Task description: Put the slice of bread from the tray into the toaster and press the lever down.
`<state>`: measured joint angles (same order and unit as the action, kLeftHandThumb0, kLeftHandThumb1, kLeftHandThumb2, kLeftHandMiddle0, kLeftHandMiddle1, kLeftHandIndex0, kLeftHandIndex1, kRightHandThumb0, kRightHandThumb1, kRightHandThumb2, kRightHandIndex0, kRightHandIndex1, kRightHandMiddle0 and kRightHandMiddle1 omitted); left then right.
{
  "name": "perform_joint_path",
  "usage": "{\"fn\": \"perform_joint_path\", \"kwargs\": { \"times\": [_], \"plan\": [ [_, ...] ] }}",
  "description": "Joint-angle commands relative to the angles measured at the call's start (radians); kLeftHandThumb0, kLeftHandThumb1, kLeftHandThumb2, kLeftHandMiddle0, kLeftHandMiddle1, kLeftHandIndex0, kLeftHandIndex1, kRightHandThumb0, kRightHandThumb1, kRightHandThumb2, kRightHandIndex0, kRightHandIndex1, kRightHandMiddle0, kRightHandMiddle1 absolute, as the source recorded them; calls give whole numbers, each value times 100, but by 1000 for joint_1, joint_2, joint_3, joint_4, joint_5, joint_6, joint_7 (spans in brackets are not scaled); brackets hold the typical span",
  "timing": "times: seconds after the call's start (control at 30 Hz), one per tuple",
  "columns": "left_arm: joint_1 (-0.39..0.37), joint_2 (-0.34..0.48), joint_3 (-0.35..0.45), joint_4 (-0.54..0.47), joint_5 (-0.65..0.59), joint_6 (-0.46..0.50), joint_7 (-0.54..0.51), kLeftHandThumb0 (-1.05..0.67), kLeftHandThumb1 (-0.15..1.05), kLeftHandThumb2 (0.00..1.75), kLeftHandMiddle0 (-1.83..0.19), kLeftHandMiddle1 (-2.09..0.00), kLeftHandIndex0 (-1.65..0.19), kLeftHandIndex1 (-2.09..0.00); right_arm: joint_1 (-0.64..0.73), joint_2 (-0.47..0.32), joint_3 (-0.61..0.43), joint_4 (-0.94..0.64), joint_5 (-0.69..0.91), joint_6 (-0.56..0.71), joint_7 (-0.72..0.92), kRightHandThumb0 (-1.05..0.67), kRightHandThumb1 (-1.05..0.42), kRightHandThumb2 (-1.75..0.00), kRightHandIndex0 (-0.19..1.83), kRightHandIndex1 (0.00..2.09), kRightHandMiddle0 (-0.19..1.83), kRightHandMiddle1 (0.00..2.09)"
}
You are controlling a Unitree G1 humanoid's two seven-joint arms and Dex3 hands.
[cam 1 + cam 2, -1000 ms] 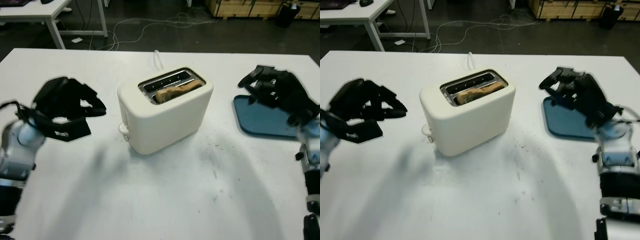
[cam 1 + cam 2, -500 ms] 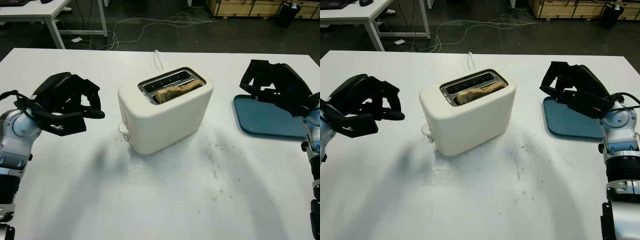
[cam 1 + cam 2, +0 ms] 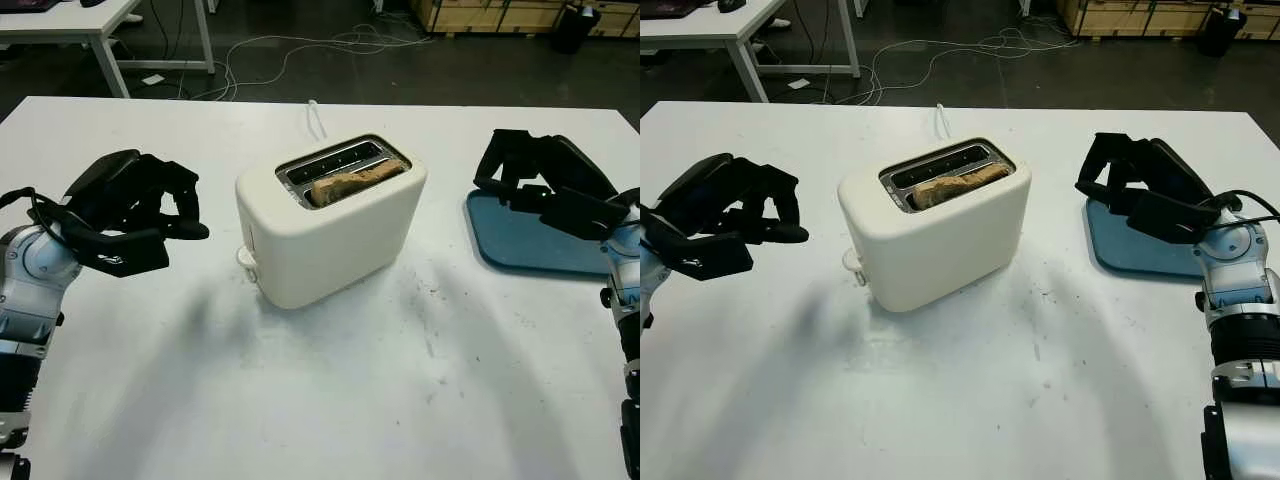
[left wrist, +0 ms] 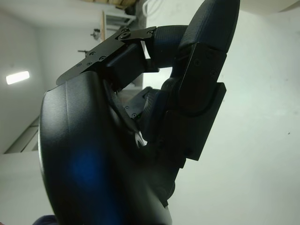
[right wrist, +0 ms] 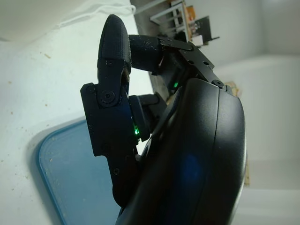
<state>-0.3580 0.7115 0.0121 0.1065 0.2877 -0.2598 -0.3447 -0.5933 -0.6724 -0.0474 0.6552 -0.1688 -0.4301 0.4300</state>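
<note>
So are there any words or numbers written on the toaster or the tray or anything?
No, none that can be read.
The toaster: plain cream sides, no brand or label showing.
The blue tray: no writing.
The left hand: a small pale mark on its shell, too small to read.

Both my hands are matte black: the left hand (image 3: 130, 210) and right hand (image 3: 548, 185) each carry three blocky, jointed fingers on a smooth rounded shell. My forearms are silver-grey metal with black rings, a thin black cable looping at each wrist. Up close, small screws fasten the finger (image 4: 206, 61) linkages, and a green light (image 5: 136, 129) glows inside the right knuckle.
</note>
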Motion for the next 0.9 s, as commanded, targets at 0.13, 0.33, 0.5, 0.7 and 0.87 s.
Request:
{"fn": "perform_joint_path", "kwargs": {
  "times": [0.13, 0.33, 0.5, 0.7, 0.87],
  "plan": [
    [2, 4, 13, -1, -8, -8, 1, -85, 92, 3, -119, -157, -112, -135, -18, -13, 8, -1, -7, -32, -16, -59, -92, -41, 73, 175, 52, 175],
    [3, 6, 16, -6, -2, -1, 4, -86, 92, 7, -118, -160, -111, -139, -16, -8, 5, -3, 10, -27, -7, -58, -92, -41, 75, 175, 52, 175],
    [1, 7, 15, -6, 1, 4, 2, -86, 92, 6, -117, -162, -110, -142, -16, -9, 6, 2, 18, -44, 3, -56, -92, -42, 75, 175, 51, 175],
    [1, 7, 15, -5, 1, 3, 2, -85, 92, 3, -118, -162, -111, -142, -16, -9, 5, -2, 15, -32, 0, -55, -92, -41, 73, 175, 49, 175],
    [1, 7, 14, -4, 3, 4, 2, -86, 92, 4, -119, -161, -112, -138, -19, -12, 9, 5, 8, -50, -2, -54, -92, -42, 72, 175, 48, 175]
  ]
}}
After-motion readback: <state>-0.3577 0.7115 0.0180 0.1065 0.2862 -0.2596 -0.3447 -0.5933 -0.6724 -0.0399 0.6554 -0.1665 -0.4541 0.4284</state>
